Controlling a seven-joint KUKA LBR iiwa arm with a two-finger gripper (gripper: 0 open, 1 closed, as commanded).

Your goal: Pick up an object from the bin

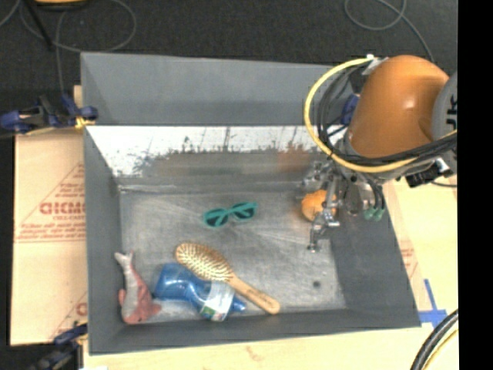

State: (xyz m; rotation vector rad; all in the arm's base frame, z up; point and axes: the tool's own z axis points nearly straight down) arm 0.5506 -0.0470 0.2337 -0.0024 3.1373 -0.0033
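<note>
My gripper (316, 240) hangs low over the right part of the bin, close to the back wall. A small round orange thing (310, 205) lies right beside it on its left, partly hidden by the gripper's body; I cannot tell whether the two touch. A pair of teal sunglasses (229, 214) lies on the bin floor further left, well apart from the gripper.
A wooden hairbrush (222, 273) lies slantwise near the front wall. Under its head is a blue bottle (189, 289), and a pink toy figure (134, 291) lies in the front left corner. The arm's orange cover and cables hang above the bin's right rim.
</note>
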